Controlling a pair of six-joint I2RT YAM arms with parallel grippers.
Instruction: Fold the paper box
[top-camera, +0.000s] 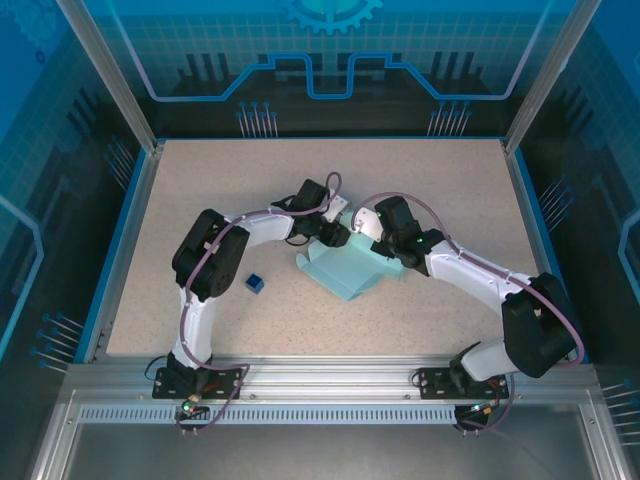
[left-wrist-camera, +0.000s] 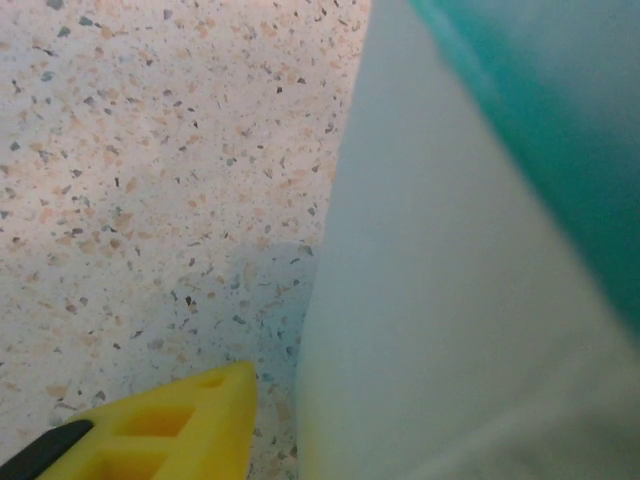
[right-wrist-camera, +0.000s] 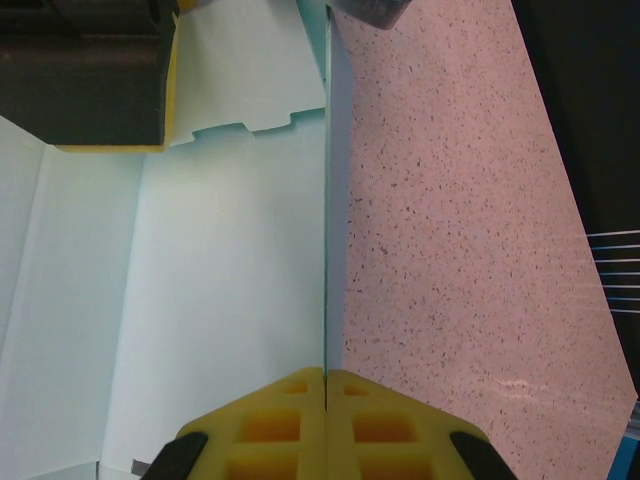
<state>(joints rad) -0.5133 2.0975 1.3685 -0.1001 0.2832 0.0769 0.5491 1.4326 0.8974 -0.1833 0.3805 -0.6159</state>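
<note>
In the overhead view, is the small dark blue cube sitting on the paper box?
No, the dark blue cube sits on the bare table, apart from the paper box and to its left in that view.

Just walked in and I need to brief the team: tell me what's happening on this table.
Both arms are working on the pale blue paper box, only partly folded. The right gripper is shut on the thin edge of an upright panel. The left gripper sits close against the card on the other side; whether it grips is unclear. A small dark blue cube lies apart, untouched.
</note>
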